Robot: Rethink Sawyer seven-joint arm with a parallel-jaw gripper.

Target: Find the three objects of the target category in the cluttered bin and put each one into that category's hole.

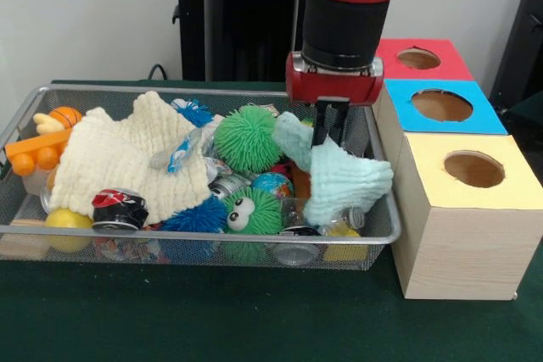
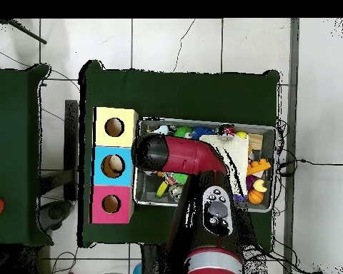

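I am working over a dark green table [image 1: 212, 311] that is standing on a pale tiled floor [image 2: 174, 43], with a light wall [image 1: 85, 14] and a black stand [image 1: 233, 27] on the far side in the front view. A wire mesh bin [image 1: 373, 235] is sitting on the green surface, and just to its right a pale wooden box [image 1: 462, 243] is showing three round holes: a yellow-topped hole [image 1: 473, 169] nearest, a blue-topped hole [image 1: 441, 106] in the middle and a red-topped hole [image 1: 418, 58] farthest.

No writing is legible; a crushed red and black can [image 1: 119, 208] at the bin's near left is carrying markings too small to read.

My gripper [image 1: 333, 135] is reaching down into the right end of the bin, and my dark fingers are closing on a mint green cloth [image 1: 339, 177], which is hanging in folds from them, its lower edge draping over the bin's clutter. Left of it, a green spiky ball [image 1: 246, 137] is lying near the far rim, a green spiky toy with eyes [image 1: 252, 212] is sitting near the front rim, and a cream cloth [image 1: 127, 158] is spreading across the left half. Orange toys [image 1: 47, 137] are resting at the far left.
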